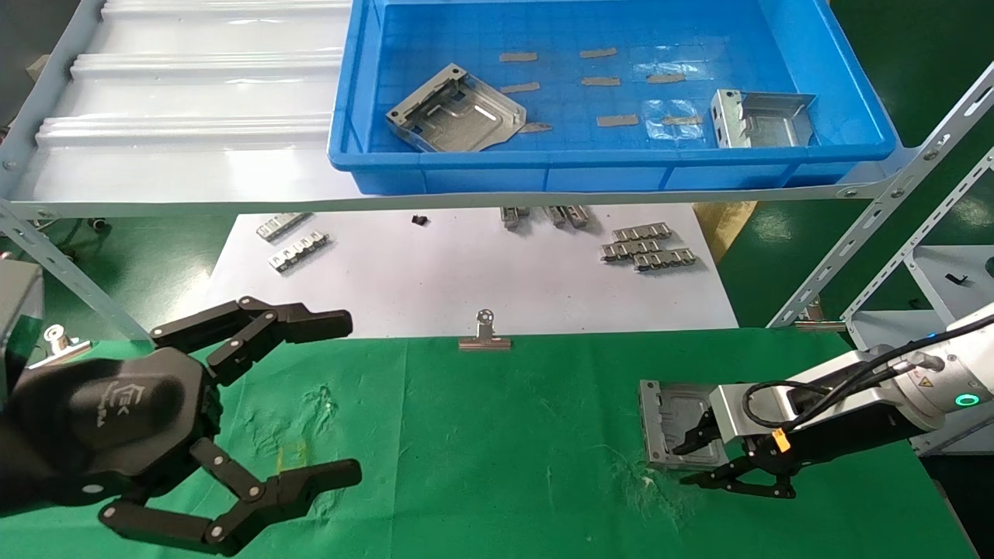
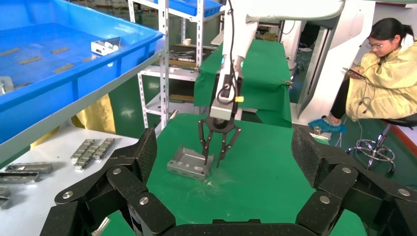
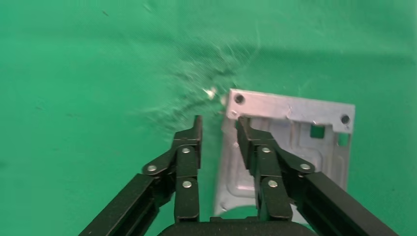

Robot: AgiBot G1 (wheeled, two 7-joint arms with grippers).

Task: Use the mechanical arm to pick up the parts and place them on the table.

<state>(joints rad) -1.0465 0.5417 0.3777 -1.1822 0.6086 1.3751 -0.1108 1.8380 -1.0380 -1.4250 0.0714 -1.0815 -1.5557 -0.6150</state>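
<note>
A silvery stamped sheet-metal plate (image 1: 668, 423) with folded edges and small cut-outs lies flat on the green cloth tabletop (image 1: 481, 450), toward the robot's right side, next to a scuffed, whitish patch in the cloth. The right tool (image 1: 683, 463), a black linkage gripper under a bright silver box on the white mechanical arm (image 1: 916, 380) with its green ring light, hangs low over the plate's near edge. Its fingers are parted: in the right wrist view one finger (image 3: 255, 142) sits over the plate (image 3: 290, 142) while the other (image 3: 189, 142) sits over bare cloth just beside the plate's folded edge, so the edge lies between them. Whether the fingertips touch the metal cannot be told; the plate is not clamped. The left wrist view shows the same tool (image 2: 216, 156) pointing down at a slant at the plate (image 2: 189, 163).

Two more silvery plates remain in the blue plastic bin (image 1: 466, 167) on the grey shelf above: one (image 1: 454, 109) toward the bin's left, one (image 1: 765, 118) at its right.

The left tool (image 1: 338, 396), a large black hexagonal gripper, hovers above the tabletop's left part with its fingers spread wide and nothing between them.

Beyond the green cloth, a white sheet (image 1: 435, 272) carries small ridged metal strips (image 1: 648, 247), and a little silver binder clip (image 1: 484, 335) sits at the sheet's near edge.
</note>
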